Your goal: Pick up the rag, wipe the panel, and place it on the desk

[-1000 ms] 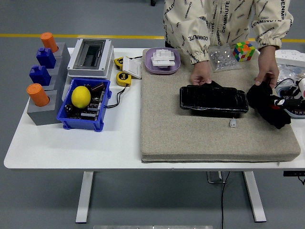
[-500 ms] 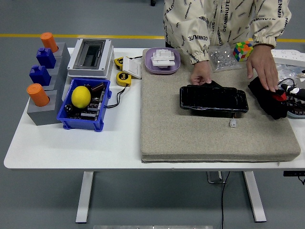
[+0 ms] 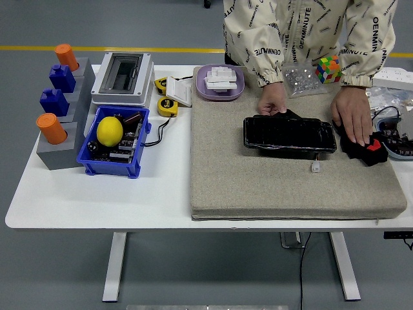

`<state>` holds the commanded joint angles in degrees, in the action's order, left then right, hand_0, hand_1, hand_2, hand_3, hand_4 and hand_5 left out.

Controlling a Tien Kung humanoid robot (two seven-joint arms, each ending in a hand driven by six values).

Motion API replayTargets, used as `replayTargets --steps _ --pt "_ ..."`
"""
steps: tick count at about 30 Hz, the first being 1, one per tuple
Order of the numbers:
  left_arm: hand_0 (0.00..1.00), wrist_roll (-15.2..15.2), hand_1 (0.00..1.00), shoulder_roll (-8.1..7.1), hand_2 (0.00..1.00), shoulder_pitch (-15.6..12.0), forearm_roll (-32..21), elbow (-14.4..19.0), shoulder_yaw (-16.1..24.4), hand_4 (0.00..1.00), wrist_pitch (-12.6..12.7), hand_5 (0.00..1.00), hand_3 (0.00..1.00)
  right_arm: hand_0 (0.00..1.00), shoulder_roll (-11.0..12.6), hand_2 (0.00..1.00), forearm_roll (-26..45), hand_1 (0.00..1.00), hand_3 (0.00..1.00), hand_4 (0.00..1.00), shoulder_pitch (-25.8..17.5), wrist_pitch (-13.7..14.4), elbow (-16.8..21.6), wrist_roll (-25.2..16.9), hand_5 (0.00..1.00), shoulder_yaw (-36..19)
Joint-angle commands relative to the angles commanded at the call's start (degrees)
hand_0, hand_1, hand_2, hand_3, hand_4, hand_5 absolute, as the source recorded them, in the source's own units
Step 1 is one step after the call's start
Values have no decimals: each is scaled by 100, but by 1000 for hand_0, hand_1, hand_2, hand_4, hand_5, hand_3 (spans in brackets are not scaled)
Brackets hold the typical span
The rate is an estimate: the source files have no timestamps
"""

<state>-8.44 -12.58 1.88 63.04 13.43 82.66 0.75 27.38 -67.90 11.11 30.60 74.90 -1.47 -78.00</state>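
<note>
A black panel (image 3: 289, 134) lies on the grey felt mat (image 3: 258, 187), right of centre. The black rag (image 3: 356, 147) is bunched on the mat just right of the panel. A person's hand (image 3: 353, 119) presses down on the rag, and their other hand (image 3: 273, 103) holds the panel's far edge. My right hand (image 3: 390, 143) is out of view. My left arm is out of view.
A small white connector (image 3: 315, 167) sits just in front of the panel. On the left are a blue bin (image 3: 115, 147) holding a lemon (image 3: 110, 130), a grey box (image 3: 122, 77) and a block rack (image 3: 61, 123). A purple dish (image 3: 220, 82) and a colour cube (image 3: 328, 69) stand at the back.
The rag has gone from a larger, looser heap to a small bunch on the mat. The person's hand came down onto it. My right hand rose out of view.
</note>
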Motion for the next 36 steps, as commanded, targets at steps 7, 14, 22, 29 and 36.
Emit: replayTargets --steps 7,14,22,29,36 --pt "604 0 636 9 637 5 -9 -2 -6 630 -2 447 562 805 -209 862 1689 793 853 998 -113 -313 -7 -836 692 -378" --pt "603 2 636 16 636 16 3 -5 10 631 0 448 562 796 -289 859 3248 789 853 998 -155 -694 -30 -1145 701 -587" --pt "603 2 636 22 636 33 -5 -1 4 630 -2 447 562 797 -359 854 3922 790 849 998 -104 -871 -71 -1273 707 -743" --pt "604 3 636 29 636 41 0 -2 22 630 0 448 562 796 -351 850 4009 788 850 998 -54 -896 -86 -1274 726 -745" --pt "604 3 636 40 636 52 -5 -1 12 631 0 447 562 798 -362 850 4027 789 848 998 -12 -919 -123 -1260 738 -692"
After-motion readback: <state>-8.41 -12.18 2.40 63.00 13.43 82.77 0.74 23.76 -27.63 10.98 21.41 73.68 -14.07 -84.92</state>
